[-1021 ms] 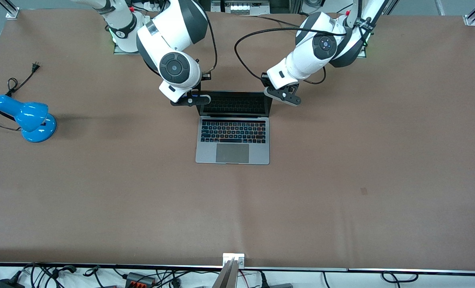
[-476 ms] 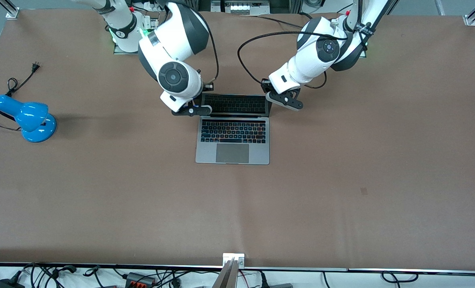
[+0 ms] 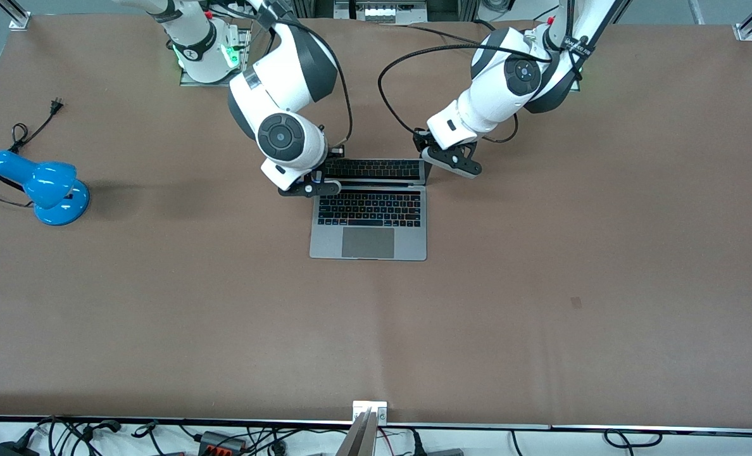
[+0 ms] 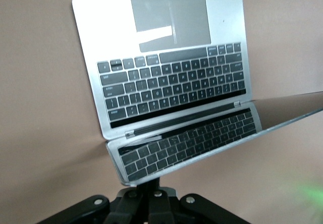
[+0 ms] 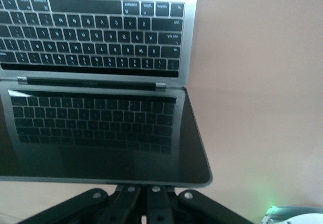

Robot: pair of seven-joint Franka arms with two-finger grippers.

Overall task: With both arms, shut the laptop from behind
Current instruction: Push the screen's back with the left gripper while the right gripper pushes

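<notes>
The silver-grey laptop [image 3: 368, 244] sits open at the table's middle, its dark screen [image 3: 373, 169] tilted well down toward the black keyboard. My right gripper [image 3: 316, 183] is shut and presses on the lid's top edge at the corner toward the right arm's end. My left gripper [image 3: 444, 159] is shut at the lid's other top corner. In the left wrist view the shut fingers [image 4: 151, 196] touch the lid's corner, with the laptop [image 4: 166, 82] past them. In the right wrist view the shut fingers [image 5: 146, 192] sit under the lid's edge of the laptop [image 5: 96, 42].
A blue desk lamp [image 3: 43, 187] with a black cord lies near the right arm's end of the table. Cables and plugs run along the table's edge nearest the front camera, with a metal bracket [image 3: 369, 410] at its middle.
The lid has folded further down toward the keyboard. Both grippers have moved toward the front camera along with its top edge.
</notes>
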